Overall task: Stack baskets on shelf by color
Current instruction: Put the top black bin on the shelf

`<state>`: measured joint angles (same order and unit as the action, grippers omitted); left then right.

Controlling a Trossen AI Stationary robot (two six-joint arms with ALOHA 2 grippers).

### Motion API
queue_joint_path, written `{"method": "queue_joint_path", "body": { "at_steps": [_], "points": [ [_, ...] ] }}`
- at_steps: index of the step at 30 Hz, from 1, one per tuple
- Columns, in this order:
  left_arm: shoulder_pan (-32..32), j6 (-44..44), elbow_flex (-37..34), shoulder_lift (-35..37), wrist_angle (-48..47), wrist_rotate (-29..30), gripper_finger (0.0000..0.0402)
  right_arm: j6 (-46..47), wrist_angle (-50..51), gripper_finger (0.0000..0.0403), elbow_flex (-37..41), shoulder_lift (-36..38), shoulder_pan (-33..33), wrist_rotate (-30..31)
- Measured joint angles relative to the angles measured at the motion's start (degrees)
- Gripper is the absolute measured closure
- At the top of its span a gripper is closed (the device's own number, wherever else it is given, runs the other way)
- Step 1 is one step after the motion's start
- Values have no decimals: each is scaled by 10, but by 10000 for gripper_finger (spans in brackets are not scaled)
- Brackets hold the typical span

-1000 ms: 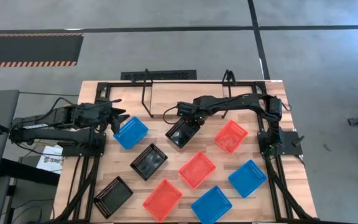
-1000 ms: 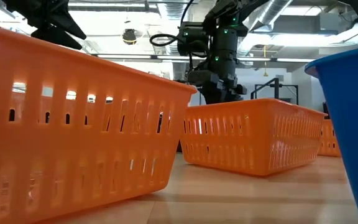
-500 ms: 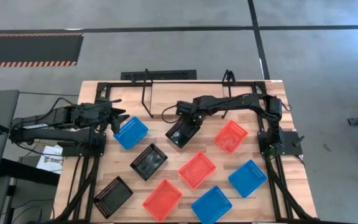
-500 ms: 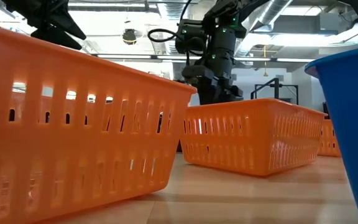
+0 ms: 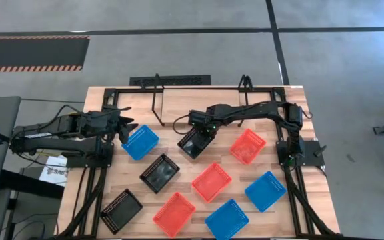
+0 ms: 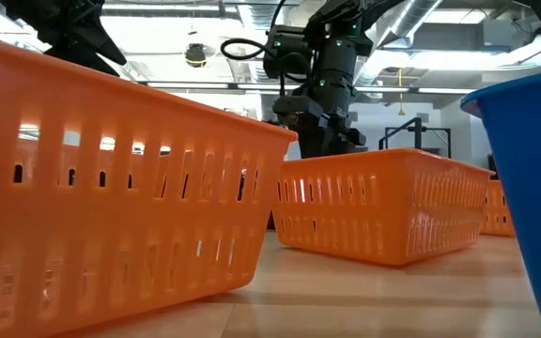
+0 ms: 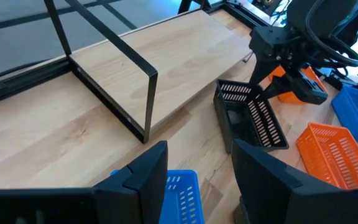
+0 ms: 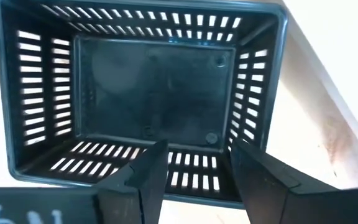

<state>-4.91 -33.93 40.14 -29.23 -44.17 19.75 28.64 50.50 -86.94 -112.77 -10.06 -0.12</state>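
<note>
**Black basket flat on the table in front of the shelf**

Black plastic, slotted on every side: this black basket (image 5: 193, 142) sits just in front of the shelf (image 5: 199, 108), near the middle of its front edge. The right gripper (image 5: 203, 131) has its fingers parted at the basket's rim. In the left wrist view the basket lies flat on the table. Its inside is bare.

The left gripper (image 5: 127, 127) hangs off the shelf's left end, above the edge of a blue basket (image 5: 141, 142). Its fingers stand apart with nothing between them. That blue basket lies flat on the table (image 5: 99, 100), just in front of the shelf's left end loop.

No basket is on the shelf's board. The other 7 baskets lie scattered farther from the shelf:
- A red basket (image 5: 248, 146) lies in front of the shelf's right end.
- A second black basket (image 5: 159, 173) and a second red basket (image 5: 211, 181) lie a row farther out.
- A second blue basket (image 5: 265, 191) lies out to the right.
- Farthest from the shelf are a third black basket (image 5: 121, 210), a third red basket (image 5: 174, 214) and a third blue basket (image 5: 227, 219).
</note>
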Motion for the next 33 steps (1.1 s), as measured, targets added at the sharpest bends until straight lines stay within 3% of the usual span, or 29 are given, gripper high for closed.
{"method": "queue_joint_path", "body": {
  "at_steps": [19,33],
  "points": [
    [0,-4,0,0,1,1,236,7,-10,202,14,0,2,13],
    [0,-4,0,0,1,6,235,-22,60,202,-12,0,-4,3]
  ]
}}
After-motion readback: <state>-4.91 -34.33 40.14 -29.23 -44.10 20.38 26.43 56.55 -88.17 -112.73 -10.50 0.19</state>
